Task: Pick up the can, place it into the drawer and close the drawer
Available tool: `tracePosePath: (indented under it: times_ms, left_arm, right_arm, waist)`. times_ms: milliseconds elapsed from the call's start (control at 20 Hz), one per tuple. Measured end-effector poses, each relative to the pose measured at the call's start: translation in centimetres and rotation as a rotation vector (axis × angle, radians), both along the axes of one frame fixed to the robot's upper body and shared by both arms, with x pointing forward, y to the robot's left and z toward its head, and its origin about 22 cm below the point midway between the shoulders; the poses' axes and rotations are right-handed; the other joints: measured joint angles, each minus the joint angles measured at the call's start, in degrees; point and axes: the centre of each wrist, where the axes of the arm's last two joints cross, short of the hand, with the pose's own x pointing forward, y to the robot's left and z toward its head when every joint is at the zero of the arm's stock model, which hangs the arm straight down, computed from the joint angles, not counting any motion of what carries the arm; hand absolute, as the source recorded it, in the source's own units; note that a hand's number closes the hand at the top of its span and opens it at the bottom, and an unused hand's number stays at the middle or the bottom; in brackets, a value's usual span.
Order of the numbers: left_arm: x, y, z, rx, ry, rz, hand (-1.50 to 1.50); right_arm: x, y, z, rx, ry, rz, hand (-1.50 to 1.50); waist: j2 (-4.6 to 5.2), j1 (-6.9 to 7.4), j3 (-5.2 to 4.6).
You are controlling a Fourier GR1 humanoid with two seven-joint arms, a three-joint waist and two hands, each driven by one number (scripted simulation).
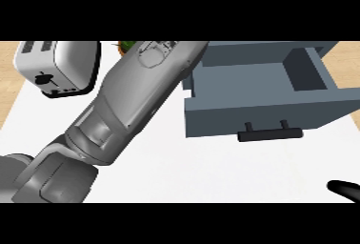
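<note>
An open blue-grey drawer [271,110] stands on the white counter at the right, with a dark bar handle [271,134] on its front wall. What shows of its inside holds nothing. My left forearm [126,102] rises from the lower left to the top edge, beside the drawer's left wall, and its hand is cut off above the view. Only a black tip of my right hand [345,189] shows, at the lower right edge. No can is visible.
A silver toaster [56,66] sits at the back left of the counter [211,167]. A small green and orange object [126,45] peeks out behind the left forearm at the top. Wooden floor shows past the counter's left edge.
</note>
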Motion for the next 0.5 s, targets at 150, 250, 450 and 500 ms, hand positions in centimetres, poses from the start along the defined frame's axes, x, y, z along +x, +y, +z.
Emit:
tracePosePath:
  times_ms: [150, 250, 450, 500]
  left_arm:
    - [0.31, -0.12, -0.13, 0.012, 0.001, 0.010, 1.50]
    - [0.36, -0.38, 0.11, 0.027, -0.010, 0.030, 1.50]
    - [0.56, -0.47, -0.16, 0.032, -0.013, 0.091, -1.50]
    - [0.64, -0.43, -0.29, 0.032, -0.014, 0.106, -1.50]
  right_arm:
    - [-0.04, 0.00, 0.18, 0.000, 0.001, 0.004, -1.50]
    - [0.03, 0.08, 0.24, -0.004, 0.000, 0.012, -1.50]
    - [0.00, 0.08, 0.29, -0.013, 0.000, 0.023, -1.50]
    - [0.10, 0.04, 0.34, -0.014, 0.001, 0.029, -1.50]
  waist:
    - [0.08, -0.18, 0.02]
    - [0.18, -0.55, 0.03]
    - [0.32, -1.37, 0.07]
    - [0.42, -1.62, 0.08]
